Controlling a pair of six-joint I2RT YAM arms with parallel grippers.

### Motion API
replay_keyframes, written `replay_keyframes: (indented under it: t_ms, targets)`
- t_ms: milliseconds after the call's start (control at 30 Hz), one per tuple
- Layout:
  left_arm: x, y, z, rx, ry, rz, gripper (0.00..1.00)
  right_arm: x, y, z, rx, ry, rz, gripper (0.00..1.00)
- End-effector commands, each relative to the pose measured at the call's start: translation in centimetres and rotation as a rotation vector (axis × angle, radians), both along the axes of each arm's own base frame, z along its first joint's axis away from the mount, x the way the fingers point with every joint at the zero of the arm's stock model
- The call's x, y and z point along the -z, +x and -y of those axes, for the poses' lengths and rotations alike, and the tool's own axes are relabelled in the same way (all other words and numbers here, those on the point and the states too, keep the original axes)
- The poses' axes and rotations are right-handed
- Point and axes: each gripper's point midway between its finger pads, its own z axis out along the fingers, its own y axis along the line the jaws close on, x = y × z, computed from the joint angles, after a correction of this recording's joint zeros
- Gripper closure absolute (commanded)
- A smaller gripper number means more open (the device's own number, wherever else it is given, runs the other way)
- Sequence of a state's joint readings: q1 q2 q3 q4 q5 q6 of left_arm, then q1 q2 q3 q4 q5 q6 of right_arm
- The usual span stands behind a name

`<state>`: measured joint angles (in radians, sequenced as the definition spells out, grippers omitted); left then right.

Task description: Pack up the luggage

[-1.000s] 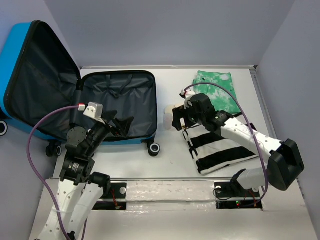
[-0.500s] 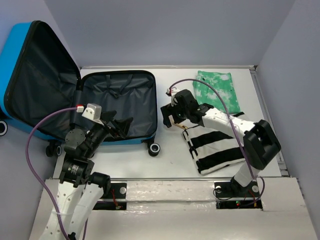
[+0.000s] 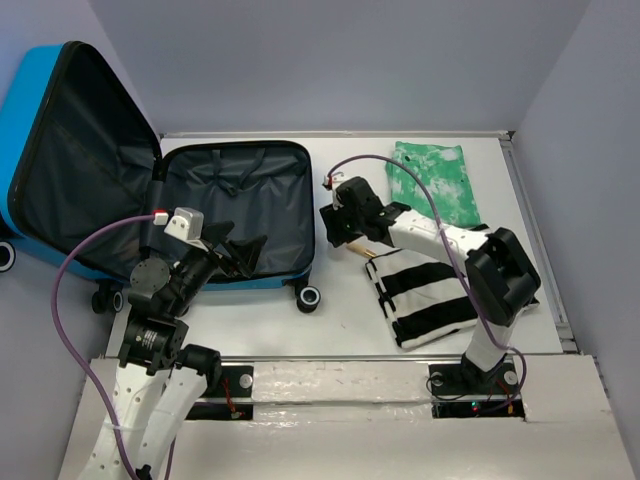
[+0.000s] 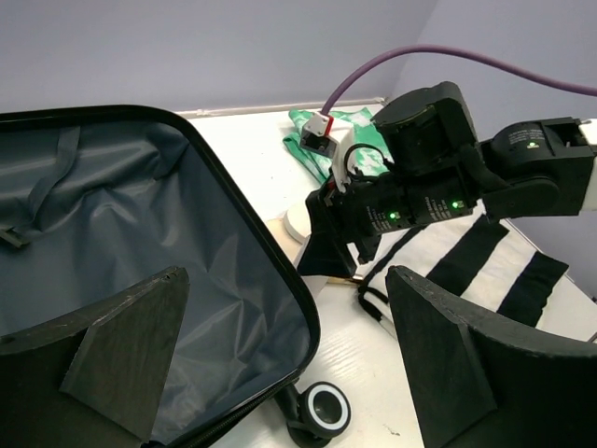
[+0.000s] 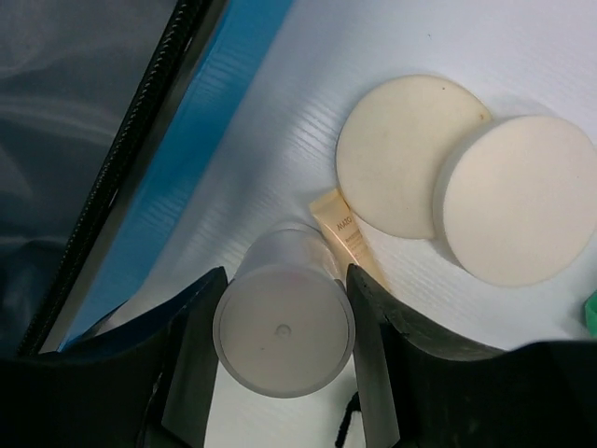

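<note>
The luggage [image 3: 240, 205] lies open at the left of the table, black lining up, with its blue lid [image 3: 70, 150] leaning back. My left gripper [image 3: 238, 250] is open and empty above the case's near edge; in the left wrist view [image 4: 287, 285] its fingers straddle the rim. My right gripper [image 3: 335, 225] sits just right of the case and is shut on a frosted white bottle [image 5: 283, 331], one finger on each side of its cap. The case's blue shell [image 5: 187, 159] is close on the left of the bottle.
A small cream tube [image 5: 343, 233] and two round cream pads [image 5: 406, 154] lie on the table beyond the bottle. Striped clothes [image 3: 435, 290] lie under the right arm, green clothes [image 3: 435, 180] at the back right. A case wheel [image 3: 308, 297] sticks out at the front corner.
My right gripper has moved left, from just off the striped clothes to beside the case's right wall, and now covers the cream pads. The left arm has not moved.
</note>
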<state>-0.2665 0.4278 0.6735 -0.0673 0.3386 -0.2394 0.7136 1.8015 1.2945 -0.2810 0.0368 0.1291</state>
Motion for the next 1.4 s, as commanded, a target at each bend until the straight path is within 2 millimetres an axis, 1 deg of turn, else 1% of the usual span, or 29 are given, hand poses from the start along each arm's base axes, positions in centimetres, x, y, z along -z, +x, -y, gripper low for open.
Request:
replay_keyframes:
  t_ms: [0, 33, 133, 167, 267, 333, 400, 433, 500, 533, 600, 667, 700, 733, 767, 800, 833, 867, 900, 1000, 1033, 1067, 1100, 1133, 1167, 1200, 1233, 1300, 1367]
  targets:
    - [-1.2, -0.1, 0.2, 0.017, -0.002, 0.064, 0.01, -8.0, 0.5, -0.2, 0.037, 0.096, 0.177, 0.65]
    - [-1.2, -0.1, 0.2, 0.020, -0.003, 0.065, 0.01, -10.6, -0.1, 0.0, 0.040, 0.129, 0.221, 0.65]
    - [-1.3, -0.2, 0.2, 0.020, -0.005, 0.067, 0.01, -14.1, -1.1, -0.1, 0.020, 0.189, 0.271, 0.67]
    - [-1.3, -0.1, 0.2, 0.020, -0.006, 0.064, 0.01, -16.0, -1.5, -0.7, 0.003, 0.221, 0.297, 0.67]
    - [-1.4, -0.1, 0.0, 0.006, -0.008, 0.067, 0.01, -18.5, -1.5, -3.2, -0.042, 0.301, 0.340, 0.67]
    - [-1.3, 0.0, -0.1, -0.003, -0.010, 0.066, 0.01, -19.3, -1.7, -5.3, -0.094, 0.361, 0.338, 0.67]
    - [-1.4, -0.1, -0.3, -0.010, -0.011, 0.069, 0.01, -19.8, -1.3, -9.5, -0.161, 0.452, 0.325, 0.67]
    - [-1.4, -0.1, -0.3, -0.013, -0.012, 0.069, 0.01, -20.0, -1.3, -10.8, -0.190, 0.485, 0.300, 0.67]
    - [-1.4, 0.0, -0.4, -0.017, -0.012, 0.069, 0.01, -19.4, -1.4, -13.2, -0.222, 0.497, 0.278, 0.67]
    - [-1.4, 0.0, -0.4, -0.020, -0.012, 0.069, 0.01, -18.7, -0.6, -14.5, -0.232, 0.500, 0.262, 0.67]
    - [-1.4, 0.0, -0.4, -0.021, -0.010, 0.068, 0.01, -18.2, -1.5, -16.7, -0.277, 0.522, 0.226, 0.67]
    - [-1.4, 0.0, -0.4, -0.023, -0.012, 0.067, 0.01, -17.4, -1.0, -18.2, -0.291, 0.543, 0.190, 0.67]
    - [-1.4, 0.0, -0.5, -0.023, -0.011, 0.069, 0.01, -17.2, -2.0, -19.3, -0.331, 0.562, 0.160, 0.66]
    - [-1.4, 0.0, -0.5, -0.024, -0.011, 0.069, 0.01, -17.0, -2.1, -19.8, -0.345, 0.571, 0.143, 0.60]
    - [-1.4, 0.1, -0.5, -0.026, -0.010, 0.066, 0.01, -17.1, -2.0, -20.5, -0.366, 0.583, 0.136, 0.35]
    - [-1.4, 0.1, -0.5, -0.026, -0.011, 0.068, 0.01, -17.2, -1.9, -20.5, -0.361, 0.579, 0.137, 0.20]
    - [-1.3, 0.1, -0.5, -0.026, -0.011, 0.063, 0.01, -16.9, -1.7, -20.2, -0.357, 0.547, 0.142, 0.02]
    - [-1.3, 0.2, -0.5, -0.027, -0.010, 0.065, 0.01, -17.2, -1.5, -19.9, -0.354, 0.532, 0.162, 0.02]
    - [-1.3, 0.1, -0.5, -0.026, -0.010, 0.063, 0.01, -18.0, -1.4, -18.6, -0.322, 0.508, 0.202, 0.00]
    - [-1.3, 0.1, -0.5, -0.026, -0.010, 0.065, 0.01, -18.8, -0.4, -14.4, -0.267, 0.459, 0.267, 0.04]
    - [-1.4, 0.0, -0.5, -0.024, -0.012, 0.067, 0.01, -18.7, -0.1, -11.2, -0.226, 0.444, 0.275, 0.06]
    - [-1.3, 0.0, -0.4, -0.021, -0.013, 0.065, 0.01, -18.3, 0.0, -9.5, -0.204, 0.431, 0.277, 0.15]
    - [-1.4, 0.0, -0.4, -0.021, -0.013, 0.068, 0.01, -17.6, 0.1, -7.7, -0.181, 0.418, 0.269, 0.20]
    - [-1.4, 0.0, -0.4, -0.020, -0.013, 0.066, 0.01, -15.7, 0.3, -4.2, -0.127, 0.385, 0.245, 0.26]
    - [-1.5, -0.1, -0.4, -0.018, -0.014, 0.069, 0.01, -14.6, 0.2, -2.6, -0.102, 0.369, 0.226, 0.48]
    - [-1.4, -0.1, -0.3, -0.013, -0.015, 0.069, 0.01, -13.3, 0.1, -1.2, -0.085, 0.348, 0.211, 0.53]
    - [-1.5, -0.1, -0.3, -0.012, -0.015, 0.070, 0.01, -10.6, -0.7, 0.7, -0.072, 0.297, 0.178, 0.53]
    - [-1.5, -0.2, -0.3, -0.009, -0.015, 0.072, 0.01, -7.6, -0.1, 3.9, 0.014, 0.207, 0.148, 0.53]
    - [-1.5, -0.2, -0.3, -0.010, -0.016, 0.071, 0.01, -5.6, 0.2, 5.3, 0.047, 0.157, 0.112, 0.51]
